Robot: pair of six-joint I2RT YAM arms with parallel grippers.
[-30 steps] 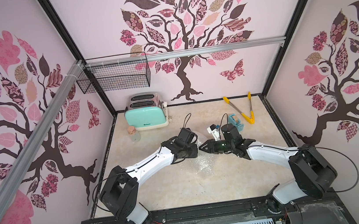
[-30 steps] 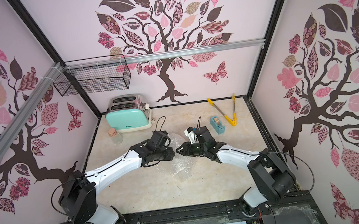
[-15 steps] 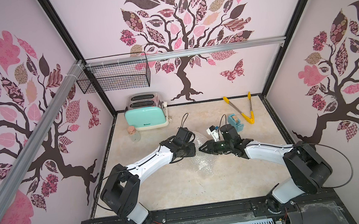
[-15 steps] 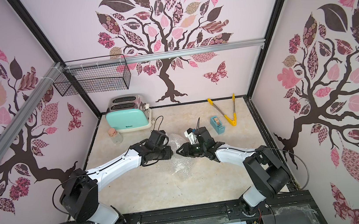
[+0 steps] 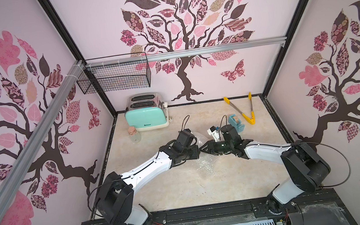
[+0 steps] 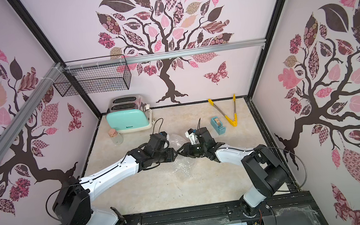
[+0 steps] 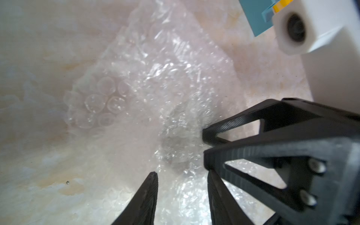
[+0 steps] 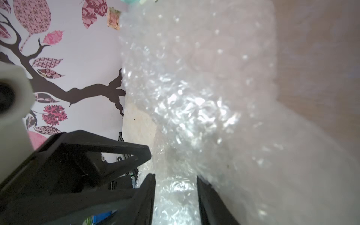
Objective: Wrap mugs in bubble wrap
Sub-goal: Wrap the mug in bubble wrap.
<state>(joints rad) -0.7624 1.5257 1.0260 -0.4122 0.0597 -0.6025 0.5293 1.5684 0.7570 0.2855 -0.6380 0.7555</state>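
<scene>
The bubble wrap (image 5: 206, 163) lies crumpled in the middle of the table, shiny and see-through, in both top views (image 6: 182, 168). My two grippers meet tip to tip over it. The left gripper (image 7: 181, 174) is open, its fingers apart with wrap (image 7: 155, 81) lying beyond the gap. The right gripper (image 8: 175, 176) is part open, with the bubble wrap (image 8: 194, 109) showing beyond the space between its fingers. In a top view the left gripper (image 5: 197, 152) faces the right gripper (image 5: 203, 148). The mug is hidden; no white rim shows through the wrap.
A mint toaster (image 5: 146, 119) stands at the back left, a corked glass bottle (image 5: 134, 134) beside it. A blue tape dispenser (image 5: 236, 122) and yellow tongs (image 5: 244, 110) lie at the back right. A wire basket (image 5: 115, 77) hangs on the rear rail.
The left gripper's jaws have spread a little wider. Both arms have stayed nearly where they were, tips together over the wrap.
</scene>
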